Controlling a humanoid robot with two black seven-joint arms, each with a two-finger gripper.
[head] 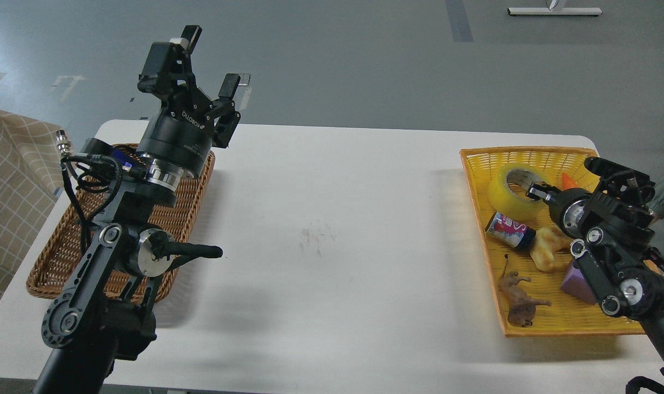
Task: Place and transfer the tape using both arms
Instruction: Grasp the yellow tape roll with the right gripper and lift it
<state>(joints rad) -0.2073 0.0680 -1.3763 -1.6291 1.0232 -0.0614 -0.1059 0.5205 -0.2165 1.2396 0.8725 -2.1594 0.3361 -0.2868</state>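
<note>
The tape (pixel 508 195), a yellow translucent roll with a grey-white core, is in the back left part of the yellow basket (pixel 529 330). It sits tilted, its hole facing up and toward me. My right gripper (pixel 537 191) reaches in from the right; one finger (pixel 534 190) lies over the roll's right rim, and the jaws look closed on that wall. My left gripper (pixel 212 59) is open and empty, pointing up and away, high above the back of the brown wicker basket (pixel 52 262).
The yellow basket also holds a purple-and-red drink can (pixel 509 230), a yellow toy (pixel 548 249), a brown toy animal (pixel 520 301), a purple block (pixel 578 284) and an orange tip (pixel 568 180). A white table (pixel 332 230) lies between the baskets. Checked cloth (pixel 9 180) hangs at left.
</note>
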